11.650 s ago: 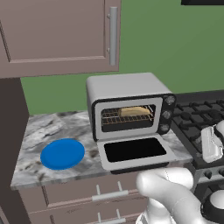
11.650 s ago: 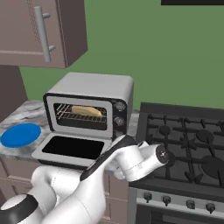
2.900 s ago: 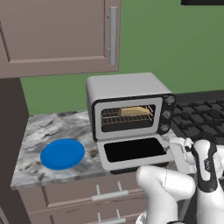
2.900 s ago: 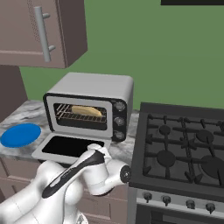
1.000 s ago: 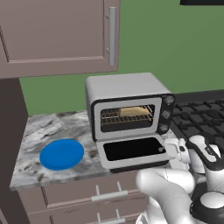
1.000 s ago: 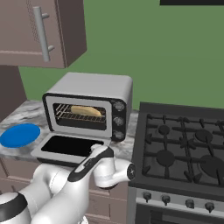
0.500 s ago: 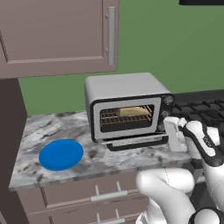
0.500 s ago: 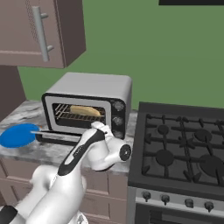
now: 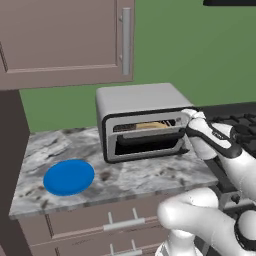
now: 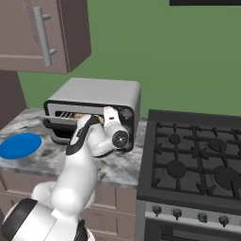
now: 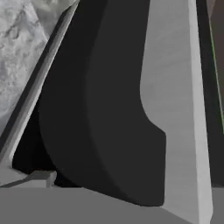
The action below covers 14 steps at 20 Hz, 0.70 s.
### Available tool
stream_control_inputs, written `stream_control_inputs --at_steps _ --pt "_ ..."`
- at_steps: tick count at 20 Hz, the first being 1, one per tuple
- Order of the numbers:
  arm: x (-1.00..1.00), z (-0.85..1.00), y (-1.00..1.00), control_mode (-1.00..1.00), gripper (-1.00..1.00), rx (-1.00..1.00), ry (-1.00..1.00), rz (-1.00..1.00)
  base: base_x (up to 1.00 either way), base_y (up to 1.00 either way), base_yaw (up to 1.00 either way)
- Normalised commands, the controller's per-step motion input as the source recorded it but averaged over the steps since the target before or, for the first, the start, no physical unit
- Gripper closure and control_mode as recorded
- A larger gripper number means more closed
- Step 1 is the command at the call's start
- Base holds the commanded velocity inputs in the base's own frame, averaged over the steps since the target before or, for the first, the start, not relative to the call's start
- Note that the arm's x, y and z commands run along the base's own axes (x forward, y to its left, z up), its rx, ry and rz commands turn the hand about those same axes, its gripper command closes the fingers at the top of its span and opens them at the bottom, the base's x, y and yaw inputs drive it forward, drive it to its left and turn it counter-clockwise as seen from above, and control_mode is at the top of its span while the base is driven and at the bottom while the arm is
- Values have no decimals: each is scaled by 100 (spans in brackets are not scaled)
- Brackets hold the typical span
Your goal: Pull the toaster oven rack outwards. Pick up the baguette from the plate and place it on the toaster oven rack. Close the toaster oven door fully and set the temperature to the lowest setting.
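The silver-grey toaster oven (image 9: 137,97) (image 10: 101,96) stands on the marble counter. Its door (image 9: 147,143) (image 10: 55,123) is tilted up and nearly shut, leaving a narrow gap along the top. The tan baguette (image 9: 151,125) (image 10: 78,116) shows through that gap inside the cavity. The rack is partly hidden behind the door. My gripper (image 9: 188,130) (image 10: 105,117) is pressed against the door's right end, jaws spread and holding nothing. In the hand view the door's dark glass (image 11: 87,109) and silver frame (image 11: 175,100) sit very close. The blue plate (image 9: 69,176) (image 10: 19,145) lies bare to the left.
A black gas stove (image 10: 197,160) adjoins the oven on the right. A brown wall cabinet (image 9: 65,40) hangs above the counter (image 9: 135,175), and drawers run below its front edge. My own arm crosses in front of the oven's knob panel.
The door has swung up from lying flat to nearly shut. My hand has risen with it along its right end. The jaws have stayed wide.
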Motion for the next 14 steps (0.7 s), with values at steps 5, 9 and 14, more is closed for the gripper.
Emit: stream_control_inputs --at_steps 5,9,14 --pt "64 4 53 -100 -100 0 -6 -24 0 0 0" --pt "18 6 51 -100 -100 0 -14 -26 0 0 0" --pt "2 30 51 -100 -100 0 -25 -27 0 0 0"
